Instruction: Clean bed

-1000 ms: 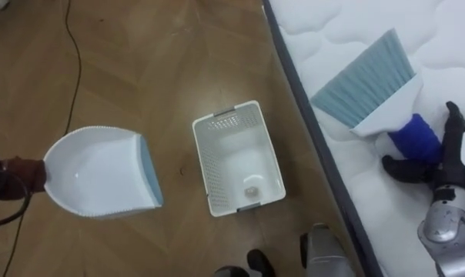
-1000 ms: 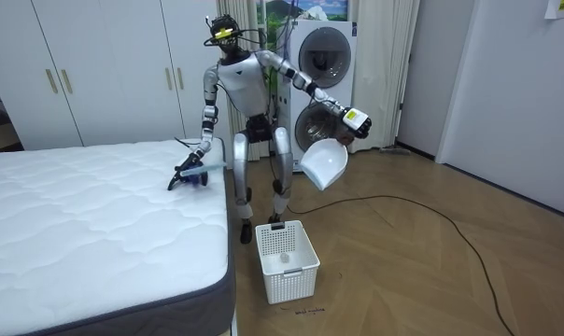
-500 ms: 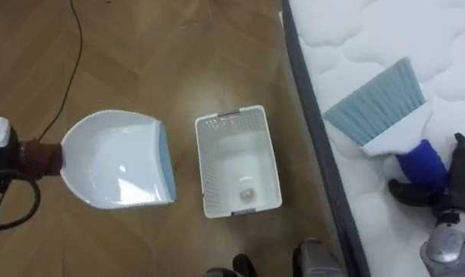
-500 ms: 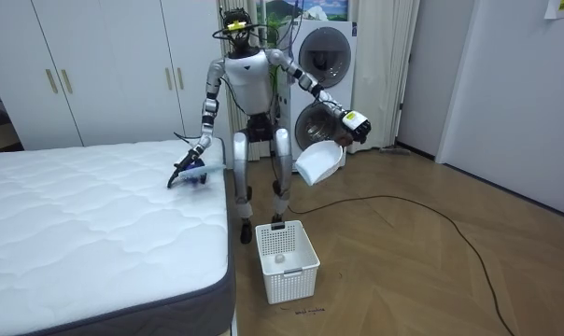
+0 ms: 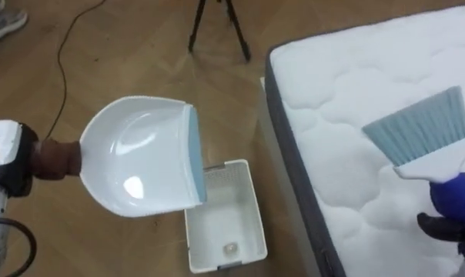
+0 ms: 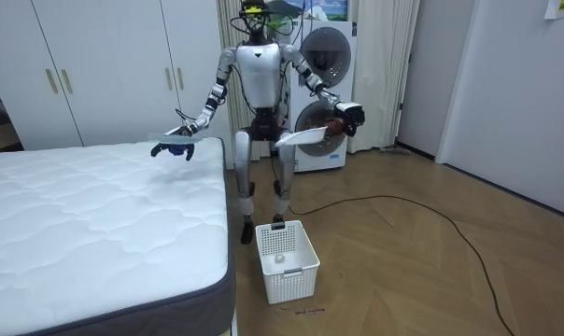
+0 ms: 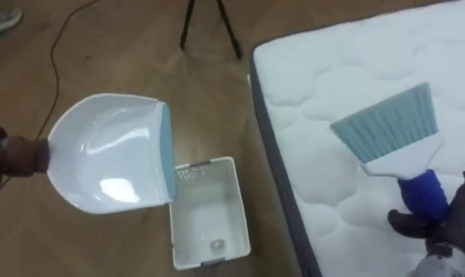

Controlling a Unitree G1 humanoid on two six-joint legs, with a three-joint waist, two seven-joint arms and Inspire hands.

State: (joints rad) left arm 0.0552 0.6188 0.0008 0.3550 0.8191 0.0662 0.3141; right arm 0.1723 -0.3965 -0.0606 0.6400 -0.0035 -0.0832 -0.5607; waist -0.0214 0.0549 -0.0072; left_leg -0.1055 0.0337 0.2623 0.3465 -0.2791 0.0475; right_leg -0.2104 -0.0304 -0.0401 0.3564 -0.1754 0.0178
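Note:
A white dustpan (image 5: pixel 144 165) with a pale blue lip is held level above the wood floor, my left hand (image 5: pixel 13 171) shut on its brown handle. Its lip overhangs the far end of a white slotted basket (image 5: pixel 255 223) that holds one small pale object (image 5: pixel 230 248). Over the white quilted bed (image 5: pixel 348 85) at the right, my right hand (image 5: pixel 448 227) is part open around the blue handle of a brush (image 5: pixel 421 127) with grey-blue bristles. In the room view I stand upright beside the bed (image 6: pixel 95 224), brush (image 6: pixel 175 143) and dustpan (image 6: pixel 301 138) both at waist height.
Tripod legs (image 5: pixel 217 23) stand on the floor past the bed's corner. A dark cable (image 5: pixel 63 61) runs across the floor at the left, and a shoe (image 5: pixel 5 19) lies at the top left. Washing machines (image 6: pixel 319 93) and wardrobes (image 6: pixel 105 65) are behind me.
I have straightened up, so the eye views have shifted. The brush has lifted off the mattress. The dustpan has swung from tipped downward to level and risen.

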